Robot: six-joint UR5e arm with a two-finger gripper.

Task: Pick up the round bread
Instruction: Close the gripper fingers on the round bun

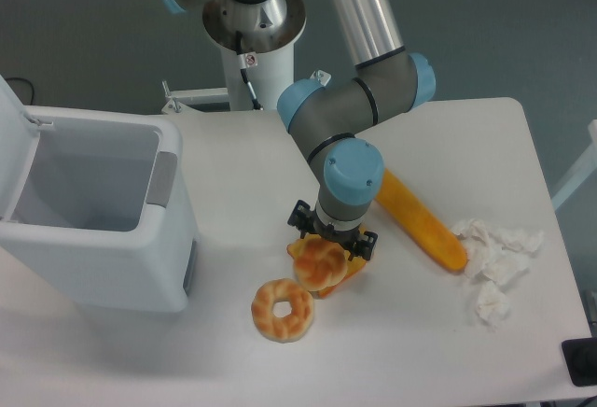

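The gripper [326, 250] is seen directly above the round bread [320, 264], its fingers visible on either side of the wrist, spread open. The bread lies on a toast slice [351, 268]. A ring bread [282, 309] is near, a long loaf [422, 223] and crumpled paper [492, 259] beside, a white bin [93, 216] well apart.

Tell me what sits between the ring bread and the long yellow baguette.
In the camera view, the round bread on the toast slice, with the claw above it.
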